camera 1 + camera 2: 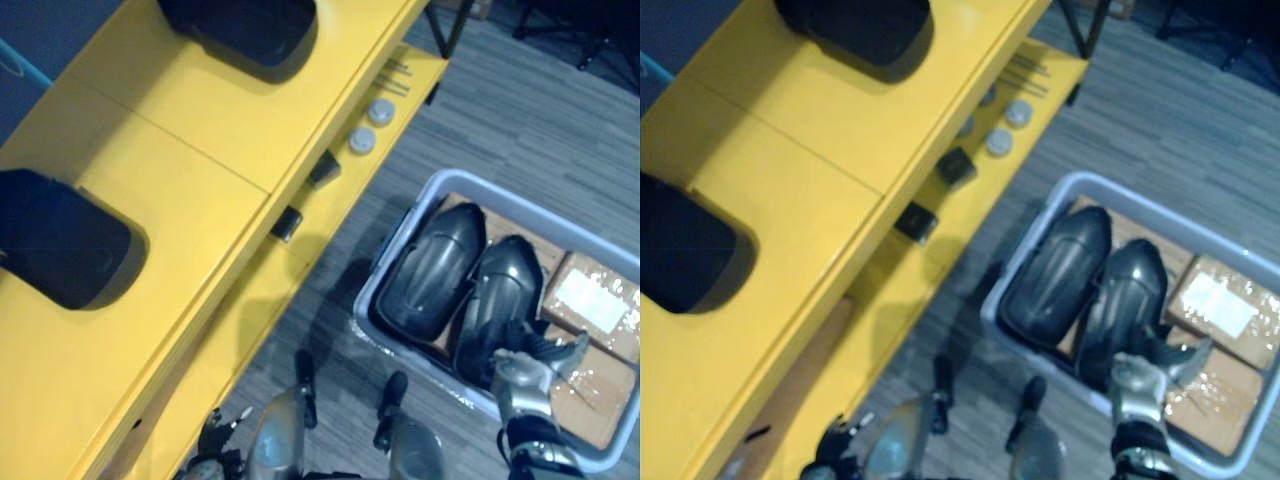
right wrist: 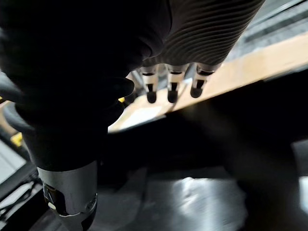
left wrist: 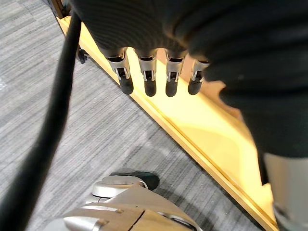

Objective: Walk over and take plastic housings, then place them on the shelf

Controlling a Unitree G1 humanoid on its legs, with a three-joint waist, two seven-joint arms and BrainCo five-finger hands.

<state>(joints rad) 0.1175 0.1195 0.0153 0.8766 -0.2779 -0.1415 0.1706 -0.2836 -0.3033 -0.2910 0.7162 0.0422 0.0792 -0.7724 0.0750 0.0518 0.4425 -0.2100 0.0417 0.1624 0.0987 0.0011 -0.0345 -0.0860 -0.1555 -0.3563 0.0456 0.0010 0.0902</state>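
Floor bin (image 1: 383, 268): housing (image 1: 497, 290) under right hand (image 1: 525, 378) (fingers (image 2: 173, 91) straight).

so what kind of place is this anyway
Probably a workshop or parts store rather than a home: a long yellow shelf carries dark plastic housings, and a grey bin on the grey floor holds two more housings beside cardboard boxes.

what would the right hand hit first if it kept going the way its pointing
Most likely the right plastic housing in the grey bin, just beneath the right hand; depth is unclear.
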